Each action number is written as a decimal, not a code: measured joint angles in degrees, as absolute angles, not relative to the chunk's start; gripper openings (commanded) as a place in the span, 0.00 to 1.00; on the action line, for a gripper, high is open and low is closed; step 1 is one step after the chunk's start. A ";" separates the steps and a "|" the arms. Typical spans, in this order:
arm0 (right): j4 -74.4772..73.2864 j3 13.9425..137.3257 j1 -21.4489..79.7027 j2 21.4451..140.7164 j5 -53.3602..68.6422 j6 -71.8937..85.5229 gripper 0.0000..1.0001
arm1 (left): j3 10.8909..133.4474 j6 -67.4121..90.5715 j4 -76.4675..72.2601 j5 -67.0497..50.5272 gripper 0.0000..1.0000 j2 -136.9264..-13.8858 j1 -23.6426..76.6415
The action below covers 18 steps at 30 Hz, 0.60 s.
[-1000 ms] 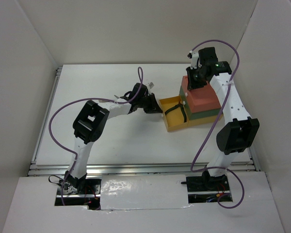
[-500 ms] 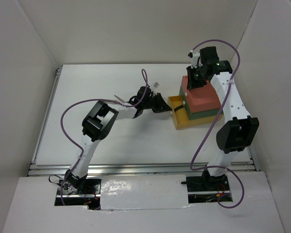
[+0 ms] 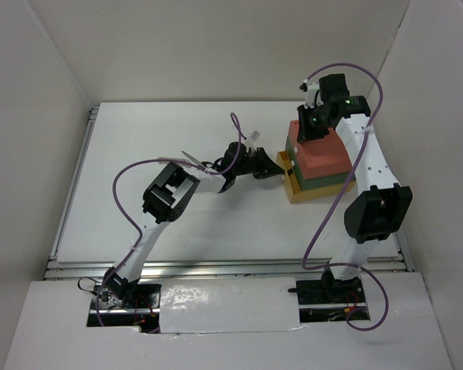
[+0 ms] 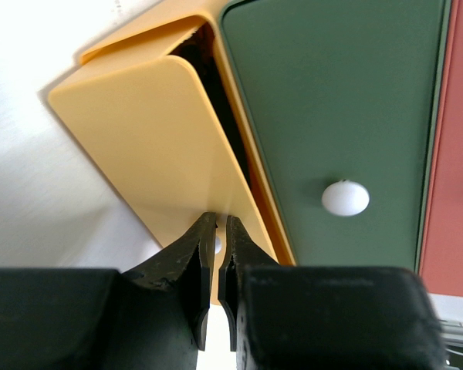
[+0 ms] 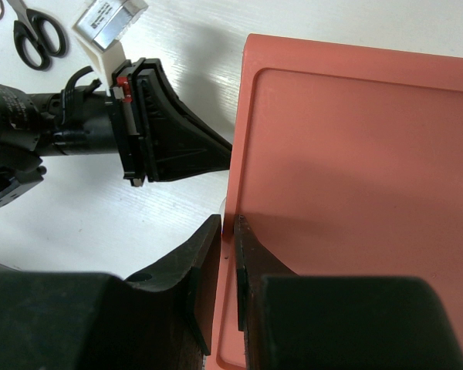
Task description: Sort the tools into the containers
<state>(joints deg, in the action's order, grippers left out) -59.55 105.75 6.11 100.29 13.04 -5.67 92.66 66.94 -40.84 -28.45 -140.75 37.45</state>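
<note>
Just beyond the left end effector [image 4: 219, 220], its fingers [image 4: 187, 258] cover most of the white knob [image 4: 217, 245] of the yellow drawer [image 4: 150, 146], whose inside shows only as a dark slit. Up-left of the right end effector [image 5: 226, 222], the scissors [image 5: 37, 32] run off the frame.

right of centre up top: drawer stack [image 3: 328, 158], bottom drawer [image 3: 292, 182] out leftward, left gripper [image 3: 276, 168] at its front. scissors [image 5: 35, 35] upper left, right wrist view.
</note>
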 measured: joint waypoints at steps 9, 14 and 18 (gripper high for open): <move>-59.64 105.86 6.11 100.44 13.61 -5.65 0.19 | 98.10 67.90 -43.70 -29.04 0.28 -144.81 38.79; -59.94 106.43 6.11 100.86 14.02 -5.65 0.19 | 98.52 67.99 -44.45 -29.02 0.29 -145.27 38.92; -60.07 106.54 6.11 100.95 14.04 -5.65 0.19 | 98.52 68.01 -44.60 -28.99 0.34 -145.27 38.89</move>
